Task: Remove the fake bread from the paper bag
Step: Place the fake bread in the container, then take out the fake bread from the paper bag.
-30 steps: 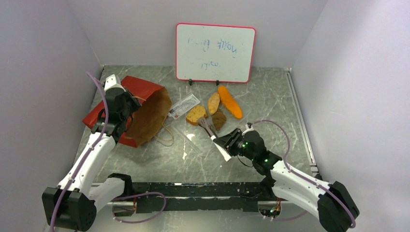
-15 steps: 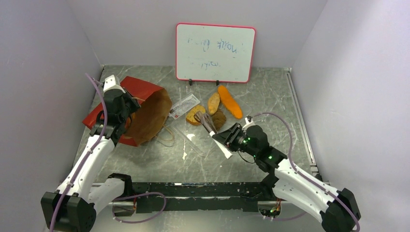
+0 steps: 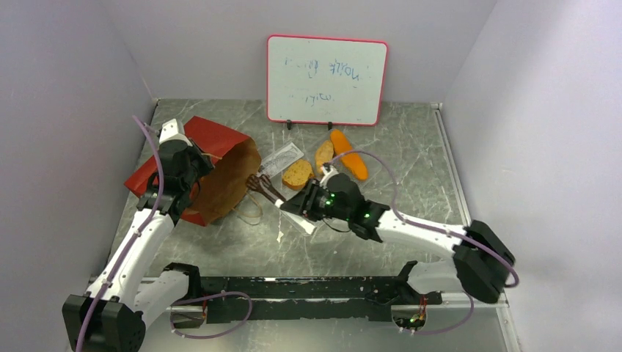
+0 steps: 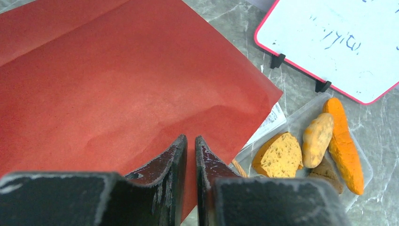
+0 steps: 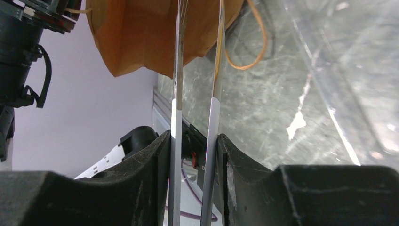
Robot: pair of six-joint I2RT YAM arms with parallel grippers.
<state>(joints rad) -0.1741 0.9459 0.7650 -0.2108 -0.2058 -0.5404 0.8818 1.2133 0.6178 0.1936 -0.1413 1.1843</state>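
Nearest, my right gripper (image 5: 192, 141) is clamped on a pair of tongs (image 3: 265, 189), whose tips sit at the mouth of the paper bag (image 3: 227, 172), which lies on its side on the marble table (image 3: 411, 161). My left gripper (image 4: 190, 141) is closed, pinching the bag's upper string handle near the rim. Beyond, fake bread (image 3: 297, 174) lies in the clear plastic tray (image 4: 291, 125): crusty slice (image 4: 278, 154), oval roll (image 4: 317, 140), dark lump (image 4: 329, 172), orange baguette (image 4: 343, 146).

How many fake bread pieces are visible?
4, all in the clear tray: orange baguette rightmost, tan roll beside it, golden slice left, dark lump against the roll. More may hide inside the paper bag.
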